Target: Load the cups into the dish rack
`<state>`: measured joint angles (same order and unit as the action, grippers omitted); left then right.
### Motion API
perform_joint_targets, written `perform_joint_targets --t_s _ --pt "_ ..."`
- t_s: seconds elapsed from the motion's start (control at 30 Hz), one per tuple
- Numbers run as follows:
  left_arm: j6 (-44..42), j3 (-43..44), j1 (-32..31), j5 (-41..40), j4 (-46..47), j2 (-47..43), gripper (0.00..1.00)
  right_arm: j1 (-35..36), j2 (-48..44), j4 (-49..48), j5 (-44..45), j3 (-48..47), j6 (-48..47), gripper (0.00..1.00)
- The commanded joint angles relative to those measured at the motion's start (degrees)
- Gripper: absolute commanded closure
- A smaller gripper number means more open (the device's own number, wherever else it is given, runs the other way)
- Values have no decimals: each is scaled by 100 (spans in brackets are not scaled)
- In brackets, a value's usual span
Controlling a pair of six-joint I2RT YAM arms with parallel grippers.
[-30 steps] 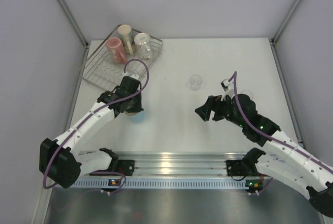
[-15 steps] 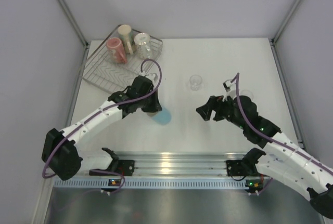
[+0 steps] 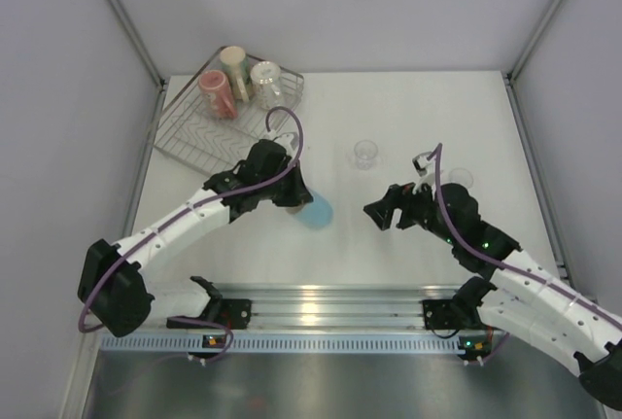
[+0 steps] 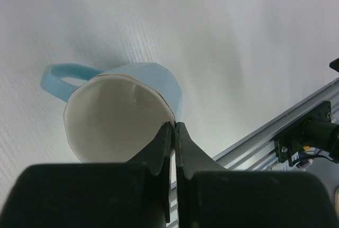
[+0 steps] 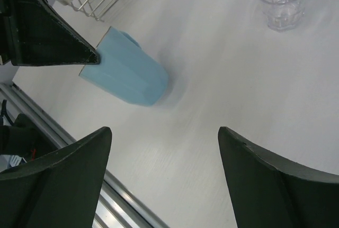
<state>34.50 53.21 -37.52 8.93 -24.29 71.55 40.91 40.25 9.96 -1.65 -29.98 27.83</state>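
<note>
While the left gripper [image 4: 172, 127] was clamped on the rim of the blue cup [image 4: 122, 117], its fingers stood almost together, one inside the mouth and one outside, with only the cup wall between them. The cup was tilted, mouth toward the gripper and handle on the side away from the fingers. Whether its base touched the table [image 3: 408, 108] could not be determined. The cup was outside the rack [image 3: 180, 132], just off the rack's near right corner, on the side toward the arm bases.

The right gripper [image 5: 164, 131] was spread wide and held nothing. It hovered well to the right of the rack, beyond the blue cup, and faced that cup.

Three cups sat inside the rack, in its far part: the pink mug [image 3: 216, 91] on the left, the cream mug [image 3: 234, 61] at the far edge, and the dotted mug [image 3: 265, 84] on the right. One glass [image 3: 365, 154] stood upright on the table, right of the rack. A second glass [image 3: 459, 179] stood farther right of the rack, partly hidden by the right arm.
</note>
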Motion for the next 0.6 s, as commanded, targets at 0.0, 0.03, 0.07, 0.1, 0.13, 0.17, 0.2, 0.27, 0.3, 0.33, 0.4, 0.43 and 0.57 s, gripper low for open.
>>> perform_joint_targets --t_s 0.0,0.03,0.07,0.1,0.13,0.17,0.2,0.27,0.3,0.33,0.4,0.43,0.57 --pt "48 207 -10 -196 663 -352 100 119 -210 -617 -28 -123 -208 18" --pt "65 225 -10 -320 602 -343 100 119 -219 -783 -81 -105 -234 18" --pt "83 234 -10 -426 462 -309 100 119 -219 -854 -151 -96 -278 18" --pt "92 234 -10 -584 426 -282 100 119 -158 -881 -221 -105 -287 18" --pt "92 251 -10 -672 365 -204 100 119 -114 -838 -196 -157 -287 18" --pt "66 347 -10 -734 207 -142 100 137 -44 -611 -134 -236 -287 18" --pt "48 409 -10 -830 110 -80 100 137 78 -470 -21 -385 -296 18" --pt "-13 619 -45 -1093 -31 122 100 155 158 -320 33 -456 -331 17" --pt "-48 699 -80 -1269 -214 192 100 155 193 -301 85 -456 -331 18" --pt "-84 795 -193 -1584 -312 271 100 155 194 -293 112 -456 -331 17" --pt "-163 1033 -326 -1850 -575 508 100 155 194 -275 139 -430 -305 17" --pt "-180 1094 -422 -1912 -611 579 100 163 185 -249 139 -421 -279 17" --pt "-163 1218 -598 -2131 -752 851 100 163 141 -161 139 -404 -261 17"
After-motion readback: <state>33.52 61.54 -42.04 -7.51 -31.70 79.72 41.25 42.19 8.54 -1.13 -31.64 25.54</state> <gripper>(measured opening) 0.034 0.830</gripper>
